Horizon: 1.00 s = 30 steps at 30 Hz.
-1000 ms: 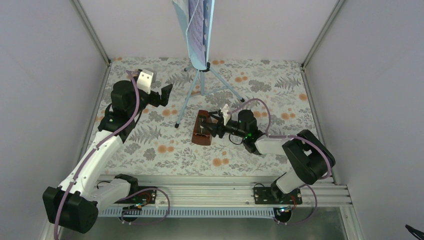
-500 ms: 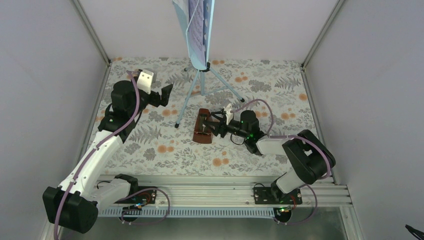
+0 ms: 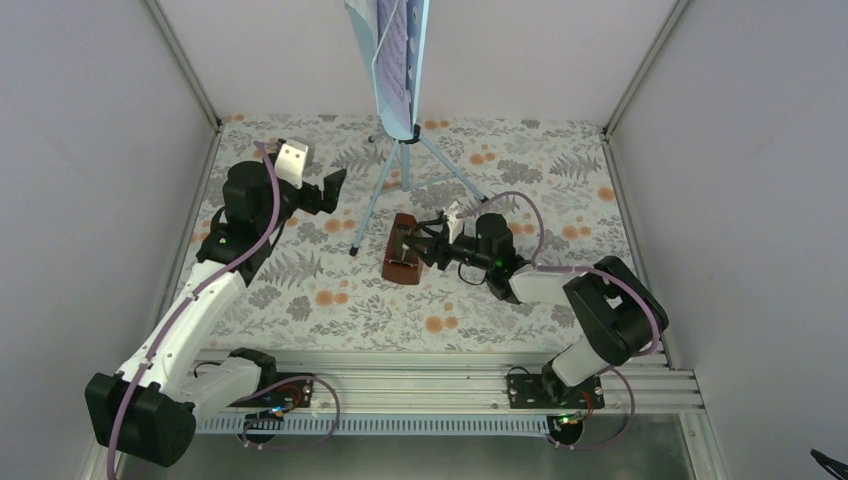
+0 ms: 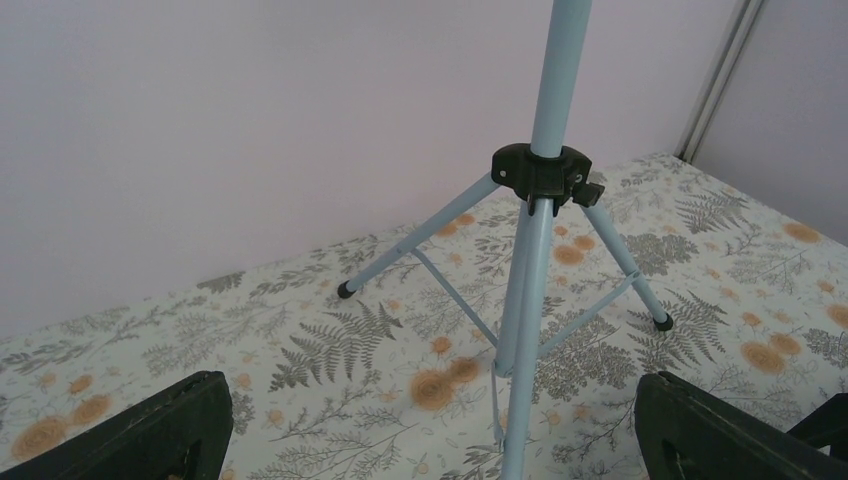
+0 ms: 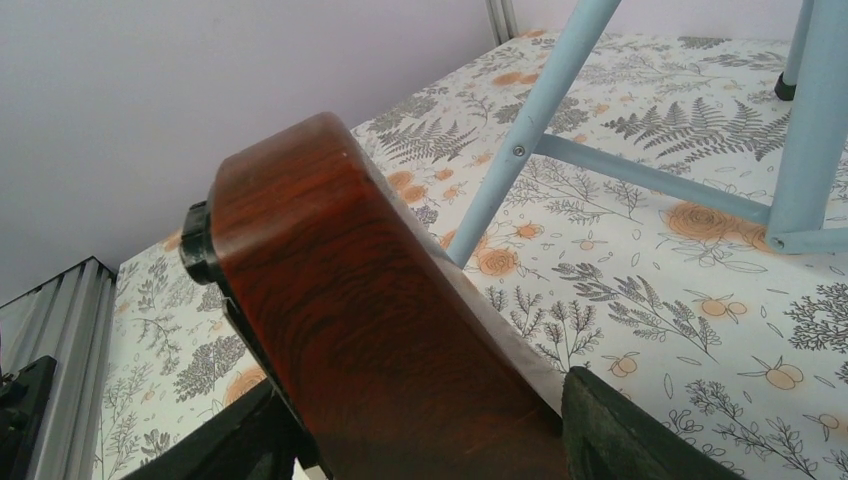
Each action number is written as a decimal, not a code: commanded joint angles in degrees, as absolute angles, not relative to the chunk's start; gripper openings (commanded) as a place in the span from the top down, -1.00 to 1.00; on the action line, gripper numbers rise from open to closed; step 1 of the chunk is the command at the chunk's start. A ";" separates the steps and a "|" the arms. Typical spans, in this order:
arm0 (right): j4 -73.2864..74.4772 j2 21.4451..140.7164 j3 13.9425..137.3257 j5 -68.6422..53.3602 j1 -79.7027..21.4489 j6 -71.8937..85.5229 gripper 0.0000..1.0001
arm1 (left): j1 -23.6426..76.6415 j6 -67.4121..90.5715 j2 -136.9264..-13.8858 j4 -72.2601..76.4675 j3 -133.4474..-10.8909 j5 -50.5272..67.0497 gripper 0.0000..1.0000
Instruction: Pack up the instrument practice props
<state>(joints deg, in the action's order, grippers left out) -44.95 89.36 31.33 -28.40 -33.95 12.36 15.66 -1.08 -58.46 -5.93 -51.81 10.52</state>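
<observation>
While left fingers (image 4: pixel 180 430) gape wide at stand's (image 3: pixel 404 150) 9 o'clock, right fingers (image 5: pixel 630 430) hold metronome (image 3: pixel 402 252) up above desk (image 3: pixel 300 290) at stand's 6. Sheet pages (image 3: pixel 392 50) unreadable.

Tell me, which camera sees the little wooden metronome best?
The top camera: it shows the whole metronome at once. The right wrist camera sees only one wooden side, very close up. The left wrist camera misses it completely.
</observation>
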 commanded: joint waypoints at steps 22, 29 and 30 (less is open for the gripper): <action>-35.95 91.67 38.15 -25.65 -33.31 14.13 -0.44 | 16.52 -2.10 -58.12 -6.10 -51.50 9.86 -1.00; -35.07 92.19 39.06 -24.94 -33.33 14.59 -0.51 | 16.67 -2.19 -58.14 -6.13 -51.59 9.85 -1.00; -35.05 92.32 39.17 -24.96 -33.34 14.59 -0.52 | 16.68 -2.20 -58.13 -6.11 -51.59 9.85 -1.00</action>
<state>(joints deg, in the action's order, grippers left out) -35.90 91.20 37.74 -27.07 -33.95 13.78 16.32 -1.13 -58.46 -6.11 -51.81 10.33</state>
